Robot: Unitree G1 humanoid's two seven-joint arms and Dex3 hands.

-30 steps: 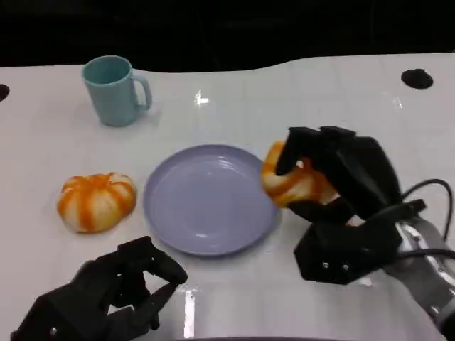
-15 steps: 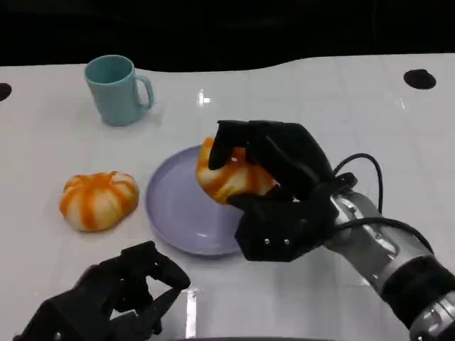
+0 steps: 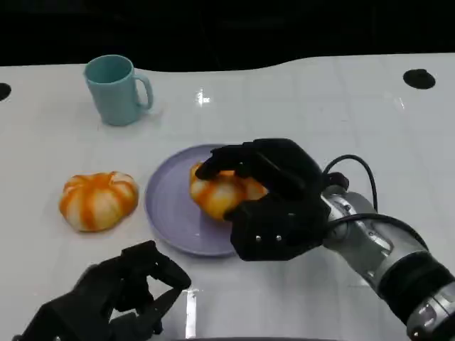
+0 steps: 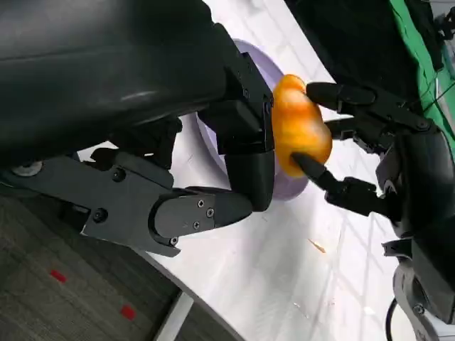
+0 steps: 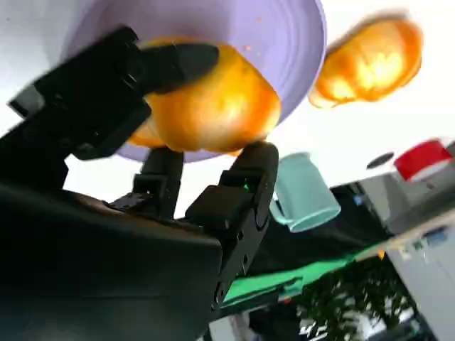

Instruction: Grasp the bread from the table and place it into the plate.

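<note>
You are at the placing step: your right hand (image 3: 274, 195) holds the bread (image 3: 222, 190), a glossy orange-and-white bun, with its fingers wrapped over the top and sides, low over the middle of the smooth lavender plate (image 3: 165, 206), and from the head view it seems to touch the plate, though you cannot be sure. Your next move should be to spread those fingers and lift straight away so the rounded bun does not roll off the shallow rim. Your left hand (image 3: 114, 298) sits at the near left, fingers loosely curled on nothing, with a second ridged, pumpkin-shaped bun (image 3: 97, 200) just left of the plate and a matte teal mug (image 3: 114, 90) at the far left.
</note>
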